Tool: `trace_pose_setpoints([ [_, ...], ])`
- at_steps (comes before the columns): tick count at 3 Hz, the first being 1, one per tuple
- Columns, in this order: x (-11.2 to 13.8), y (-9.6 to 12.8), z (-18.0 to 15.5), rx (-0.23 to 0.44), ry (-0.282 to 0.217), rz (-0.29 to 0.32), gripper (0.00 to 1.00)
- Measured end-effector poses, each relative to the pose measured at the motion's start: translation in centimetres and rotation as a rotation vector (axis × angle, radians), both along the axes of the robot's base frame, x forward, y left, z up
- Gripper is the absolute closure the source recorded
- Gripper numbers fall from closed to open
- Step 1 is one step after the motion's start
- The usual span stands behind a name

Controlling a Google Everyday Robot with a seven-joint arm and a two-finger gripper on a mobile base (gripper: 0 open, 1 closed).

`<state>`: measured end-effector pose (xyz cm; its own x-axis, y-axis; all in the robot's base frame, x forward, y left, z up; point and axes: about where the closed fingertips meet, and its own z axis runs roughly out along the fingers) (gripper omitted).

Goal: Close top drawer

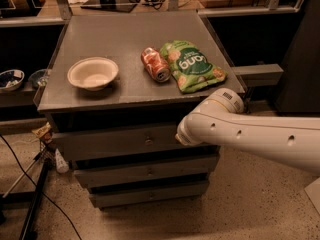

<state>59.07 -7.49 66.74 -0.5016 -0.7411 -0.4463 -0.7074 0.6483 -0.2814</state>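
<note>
Gripper (180,135) (its state cannot be told) sits against the top drawer (110,143) front, arm stretched nearly level.

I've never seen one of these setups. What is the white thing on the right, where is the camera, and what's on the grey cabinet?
The white tube is a robot's single arm, reaching in from the right. Its gripper is at the arm's tip, against the top drawer, right of the knob; whether it grips anything is hidden. The one camera looks down at the cabinet from the front. On the cabinet top lie a white bowl, a red soda can on its side and a green snack bag.
</note>
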Motion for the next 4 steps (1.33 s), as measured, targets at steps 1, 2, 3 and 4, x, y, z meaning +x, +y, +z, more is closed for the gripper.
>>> trace_pose_setpoints([
  [1,0.0,0.0,0.0,0.000,0.000,0.000,1.00],
  [2,1.1,0.1,-0.1,-0.007,-0.011,-0.054,1.00],
  [3,1.1,0.1,-0.1,-0.007,-0.011,-0.054,1.00],
  [4,1.0,0.0,-0.1,-0.007,-0.011,-0.054,1.00],
])
